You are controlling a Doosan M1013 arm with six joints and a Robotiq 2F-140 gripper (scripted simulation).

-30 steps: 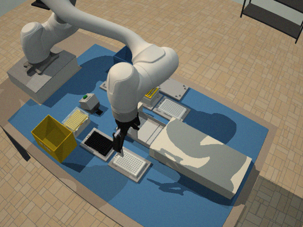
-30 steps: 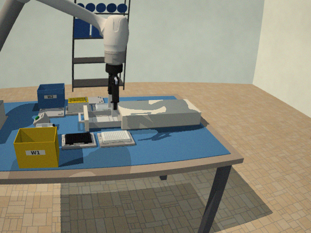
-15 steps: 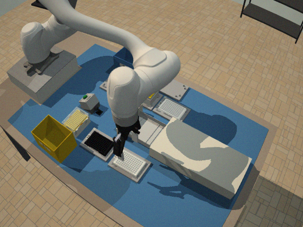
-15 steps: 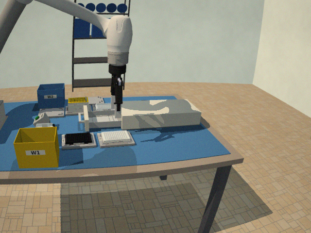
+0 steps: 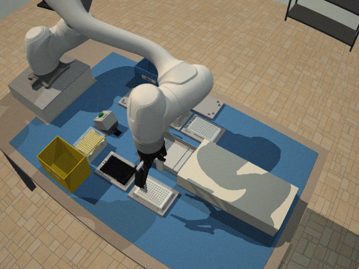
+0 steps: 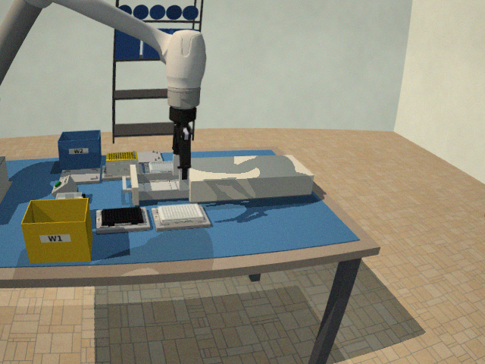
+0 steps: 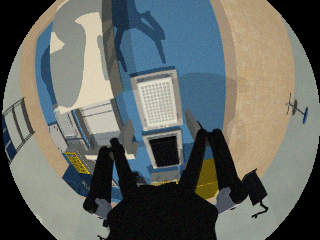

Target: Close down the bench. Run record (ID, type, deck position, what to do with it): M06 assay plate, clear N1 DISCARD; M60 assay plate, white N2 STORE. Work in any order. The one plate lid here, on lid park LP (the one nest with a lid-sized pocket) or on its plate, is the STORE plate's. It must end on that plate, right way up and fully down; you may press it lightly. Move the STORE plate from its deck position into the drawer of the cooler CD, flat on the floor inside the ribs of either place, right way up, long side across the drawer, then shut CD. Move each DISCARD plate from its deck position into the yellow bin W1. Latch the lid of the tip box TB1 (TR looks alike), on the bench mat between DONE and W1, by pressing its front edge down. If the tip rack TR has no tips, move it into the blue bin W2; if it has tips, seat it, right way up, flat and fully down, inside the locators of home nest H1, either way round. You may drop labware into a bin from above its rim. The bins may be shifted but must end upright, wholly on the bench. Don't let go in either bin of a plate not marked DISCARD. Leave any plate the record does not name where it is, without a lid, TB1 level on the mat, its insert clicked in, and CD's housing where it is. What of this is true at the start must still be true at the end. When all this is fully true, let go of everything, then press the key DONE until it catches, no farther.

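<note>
My gripper [image 5: 141, 181] is open and empty. It hangs well above the mat, by the front of the open drawer and over the two front nests; it also shows in the exterior view [image 6: 182, 172] and the wrist view [image 7: 163, 154]. A white plate [image 5: 155, 194] sits in the front nest [image 6: 180, 213] [image 7: 159, 100]. A black plate [image 5: 117, 170] [image 7: 164, 150] sits in the nest to its left. A pale, see-through plate [image 5: 202, 128] sits in a back nest. The cooler CD [image 5: 234, 188] has its drawer [image 5: 176, 152] pulled out. I cannot pick out a separate lid.
The yellow bin W1 [image 5: 62, 163] stands at the front left and the blue bin W2 [image 6: 79, 149] at the back. Tip box TB1 [image 5: 90, 142] lies between W1 and the DONE key [image 5: 100, 114]. A rack with yellow tips [image 6: 121, 156] stands behind. A bare grey nest [image 5: 208, 107] lies at the back.
</note>
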